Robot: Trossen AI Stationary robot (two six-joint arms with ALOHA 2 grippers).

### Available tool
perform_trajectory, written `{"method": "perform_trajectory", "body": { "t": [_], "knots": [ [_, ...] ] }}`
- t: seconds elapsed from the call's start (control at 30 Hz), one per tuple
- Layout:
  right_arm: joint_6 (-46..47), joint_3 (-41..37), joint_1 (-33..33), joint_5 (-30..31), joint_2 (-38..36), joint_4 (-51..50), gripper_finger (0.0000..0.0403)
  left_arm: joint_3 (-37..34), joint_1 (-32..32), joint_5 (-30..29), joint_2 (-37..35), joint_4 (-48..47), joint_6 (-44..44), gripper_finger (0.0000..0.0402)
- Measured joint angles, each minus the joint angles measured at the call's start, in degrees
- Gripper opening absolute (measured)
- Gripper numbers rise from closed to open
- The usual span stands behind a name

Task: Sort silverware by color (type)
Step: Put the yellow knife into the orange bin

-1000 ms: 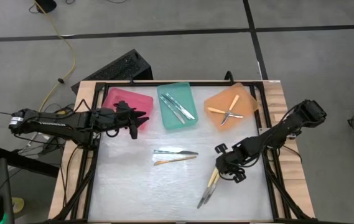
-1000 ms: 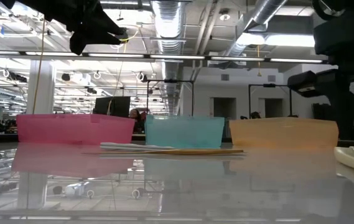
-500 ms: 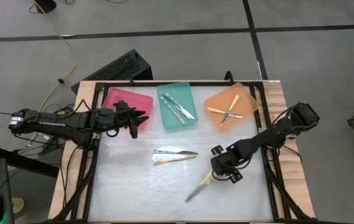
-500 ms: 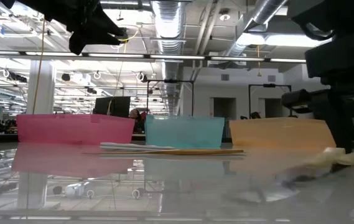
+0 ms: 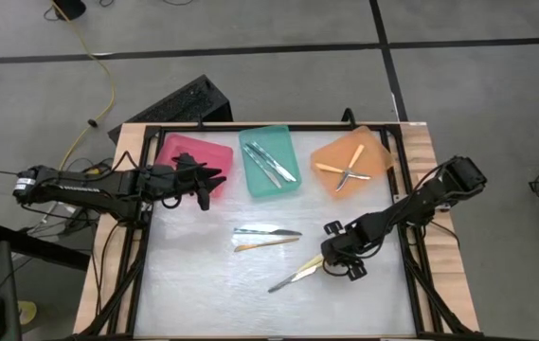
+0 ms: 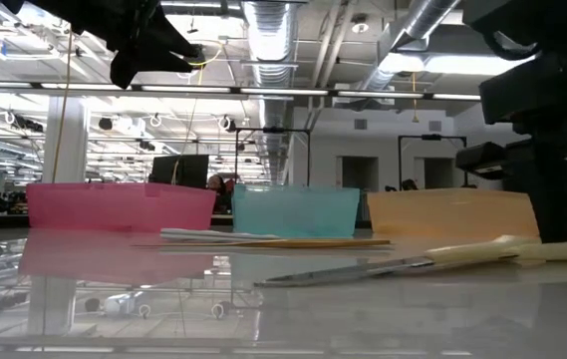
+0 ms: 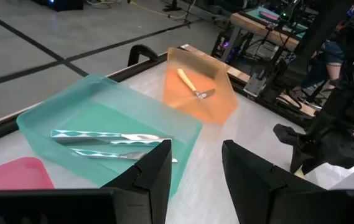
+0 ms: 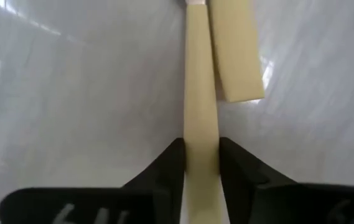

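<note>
My right gripper (image 5: 333, 262) stands at the table's near right, pointing down, shut on a pale yellow utensil (image 5: 296, 275) that lies slantwise on the table with its metal end toward the near left. A second pale yellow handle (image 8: 236, 56) lies right beside it. Two more utensils (image 5: 267, 237) lie side by side at mid-table. The teal tray (image 5: 271, 185) holds two teal-handled pieces and the orange tray (image 5: 378, 156) two pale yellow ones. My left gripper (image 5: 214, 180) hovers open over the pink tray (image 5: 186, 152). My right gripper pinches the pale yellow handle (image 8: 200, 134) between its two fingers (image 8: 172, 165), one on each long edge. The fingers come from above, pointing steeply down, and straddle the handle. The utensil lies on the table (image 6: 403, 264), its metal end resting there.
The three trays stand in a row along the far edge. A black frame rail (image 5: 411, 275) runs close to the right of my right gripper. The near left of the white table top (image 5: 193, 284) is bare.
My right gripper has sunk toward the table and shifted slightly left onto the pale yellow handles. The utensil has turned about on the table: its metal end has swung from pointing at the near edge toward the left, while the handle end stayed by the gripper.
</note>
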Motion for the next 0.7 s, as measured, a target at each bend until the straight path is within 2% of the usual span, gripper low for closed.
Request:
{"method": "perform_trajectory", "body": {
  "t": [0.13,0.43,0.7],
  "knots": [
    [2.32,0.00,0.09,0.00,0.00,0.00,0.0071,0.00,-0.01,-0.16,0.00,0.01,0.04,0.0126],
    [8.48,-0.02,0.35,0.13,0.04,0.52,0.0066,0.00,0.00,-0.28,0.00,-0.02,0.28,0.0126],
    [8.74,2.49,0.35,0.11,0.35,-0.76,0.0065,0.00,0.00,-0.66,0.00,-0.04,0.28,0.0126]
  ]
}}
